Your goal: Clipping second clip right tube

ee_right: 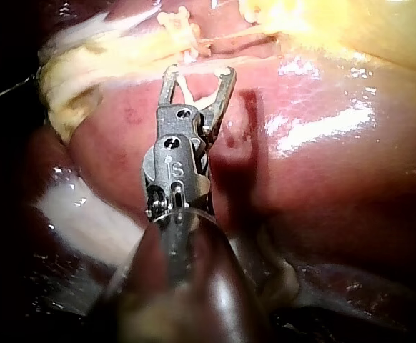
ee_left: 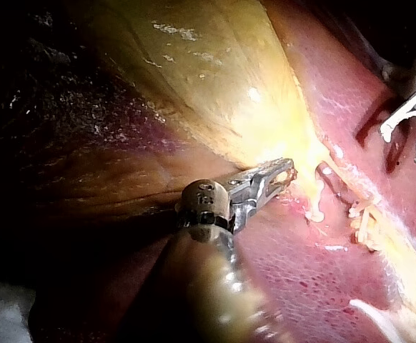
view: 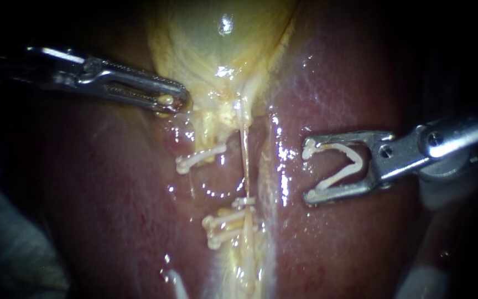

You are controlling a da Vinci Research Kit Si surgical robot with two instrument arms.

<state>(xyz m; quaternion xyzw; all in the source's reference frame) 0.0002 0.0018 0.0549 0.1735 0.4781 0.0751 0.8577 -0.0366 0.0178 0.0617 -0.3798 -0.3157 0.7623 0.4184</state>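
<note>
The pale yellow gallbladder point(view: 217, 33) tapers down into a thin right tube point(view: 245, 155) over the red liver point(view: 349, 94). A small white clip point(view: 244, 202) sits across that tube low down. My left instrument point(view: 170, 101) is shut on the gallbladder's lower edge, also seen in the left wrist view point(ee_left: 283, 174). My right instrument point(view: 309, 173) hovers over the liver to the right of the tube. Its jaws stand wide apart, holding an open white V-shaped clip point(view: 341, 163) seated between them. In the right wrist view, this instrument point(ee_right: 199, 73) points at the tube without touching it.
A white clip point(view: 197, 159) lies across the tissue left of the right tube, and two more clips point(view: 221, 227) sit lower down. Pale grey material point(view: 6, 243) lies at the lower left, and white material point(ee_right: 86, 214) beside the right shaft.
</note>
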